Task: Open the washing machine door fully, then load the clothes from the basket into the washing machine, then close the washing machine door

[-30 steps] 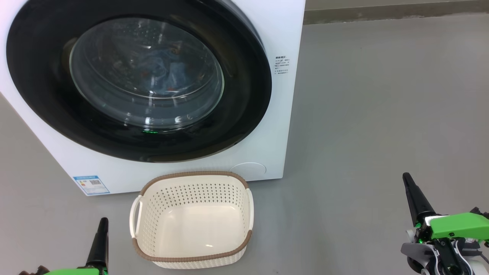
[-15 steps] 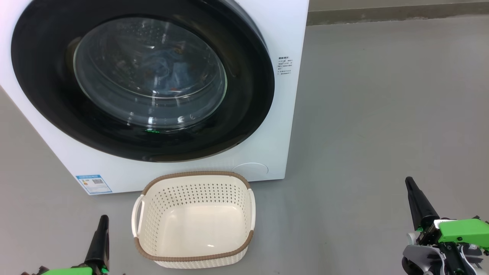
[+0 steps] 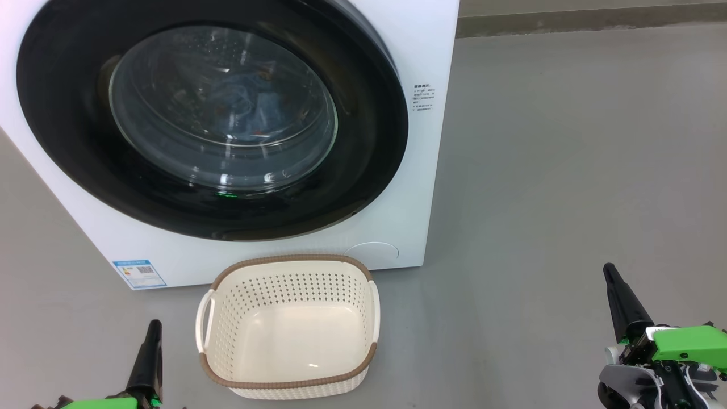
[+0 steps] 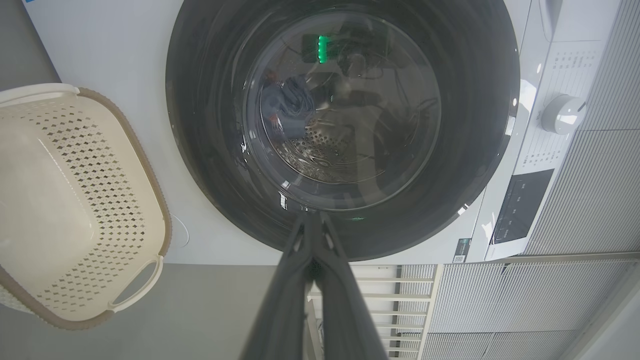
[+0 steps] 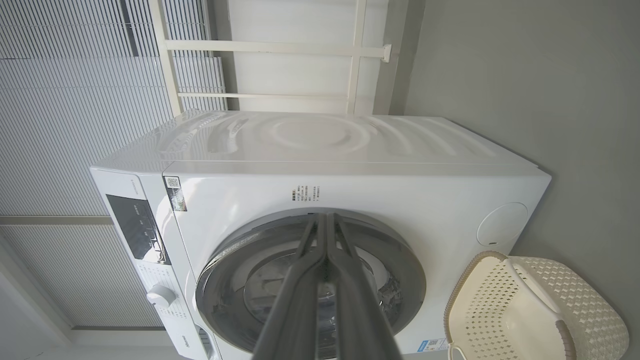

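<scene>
Grey floor [image 3: 539, 170] is spread under everything, and nearest the camera the left gripper [image 3: 153, 329] and right gripper [image 3: 610, 272] are seen low at either side, well apart from the work. Between them, further on, the basket [image 3: 289, 258] is set empty, just before the washer [image 3: 423, 51]. Beyond it the door [image 3: 369, 136] lies against the front, and the clothes [image 3: 250, 108] are glimpsed through its glass [image 3: 187, 153], in the drum [image 4: 325, 145]. Whether the latch is caught cannot be told; if it is not, the door could drift open, and a hem might be pinched at the seal. The basket could also be knocked by a careless arm. Both claws are pressed together, fingers [image 4: 285, 300] tip to tip, with nothing held or touched.
</scene>
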Robot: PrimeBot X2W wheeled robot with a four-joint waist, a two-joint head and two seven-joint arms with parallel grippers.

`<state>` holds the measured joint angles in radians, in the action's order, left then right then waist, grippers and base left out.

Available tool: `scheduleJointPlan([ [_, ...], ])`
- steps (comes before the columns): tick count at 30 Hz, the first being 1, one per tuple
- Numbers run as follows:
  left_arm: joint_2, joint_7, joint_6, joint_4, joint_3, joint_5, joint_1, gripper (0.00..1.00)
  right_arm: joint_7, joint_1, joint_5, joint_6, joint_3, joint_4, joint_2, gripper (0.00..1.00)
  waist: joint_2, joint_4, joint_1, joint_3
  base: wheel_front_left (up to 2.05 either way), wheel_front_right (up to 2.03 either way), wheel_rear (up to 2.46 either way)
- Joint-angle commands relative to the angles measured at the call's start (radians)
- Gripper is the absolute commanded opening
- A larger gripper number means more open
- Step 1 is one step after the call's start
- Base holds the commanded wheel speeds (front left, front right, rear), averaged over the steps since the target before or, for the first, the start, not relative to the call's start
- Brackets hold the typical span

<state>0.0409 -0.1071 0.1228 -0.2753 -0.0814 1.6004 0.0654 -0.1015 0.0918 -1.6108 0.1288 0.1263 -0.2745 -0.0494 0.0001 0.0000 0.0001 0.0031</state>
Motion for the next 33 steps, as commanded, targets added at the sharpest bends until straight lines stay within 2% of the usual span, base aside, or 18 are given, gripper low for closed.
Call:
scheduleJointPlan([
  [1, 0.009, -0.006, 0.008, 0.03, -0.033, 0.008, 0.043, 0.0, -0.006, 0.015, -0.004, 0.002, -0.02, 0.03, -0.007, 0.0, -0.0001, 0.0, 0.0, 0.0, 0.0, 0.0, 0.0],
  [33, 0.009, -0.006, 0.008, 0.03, -0.033, 0.008, 0.043, 0.0, -0.008, 0.016, -0.001, 0.002, -0.016, 0.03, -0.004, 0.0, -0.0001, 0.0, 0.0, 0.0, 0.0, 0.0, 0.0],
])
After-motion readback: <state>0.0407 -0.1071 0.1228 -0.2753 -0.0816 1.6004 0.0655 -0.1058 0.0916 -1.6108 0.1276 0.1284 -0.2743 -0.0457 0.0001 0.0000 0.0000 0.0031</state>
